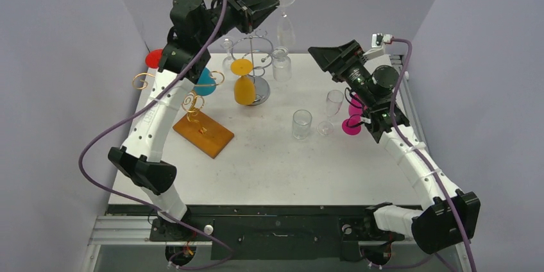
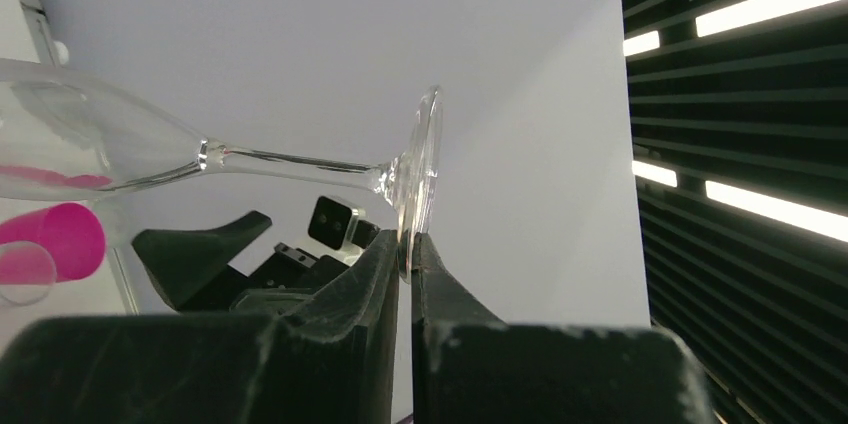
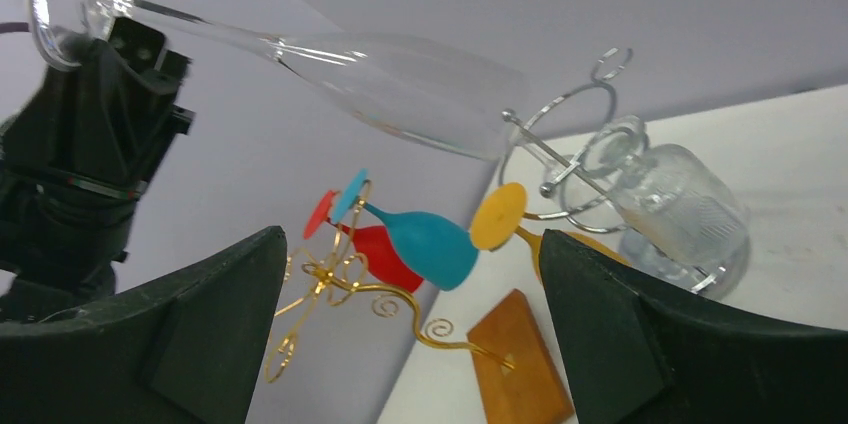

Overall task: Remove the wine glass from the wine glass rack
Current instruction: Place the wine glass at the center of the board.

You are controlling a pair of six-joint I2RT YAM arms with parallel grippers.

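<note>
While the left arm reaches high over the back of the table [image 1: 269, 169], its left gripper [image 2: 407, 244] is clamped tight on the edge of the round foot of a clear wine glass [image 2: 290, 159]. The jaws are pressed together with only the thin disc of glass between them. The glass is up in the air, foot uppermost and bowl hanging down and tilted, just above the chrome rack [image 1: 258, 54]. From the right wrist's angle its rim sits right at the rack's top wire, and I cannot tell whether the two touch. An orange glass [image 1: 244, 87] hangs upside down on that rack, and a ribbed clear glass [image 1: 281, 67] sits at its far side. The right gripper [image 1: 321, 59] hovers near the rack with its jaws spread wide and nothing between them. Off to the left stands a gold wire rack [image 1: 192, 102] on a wooden base, with a teal glass [image 1: 205, 83] and a red glass [image 1: 154, 58] on it. Standing on the table near the right arm are a clear tumbler [image 1: 301, 124], a clear flute [image 1: 332, 108] and some pink glasses [image 1: 353, 121].
</note>
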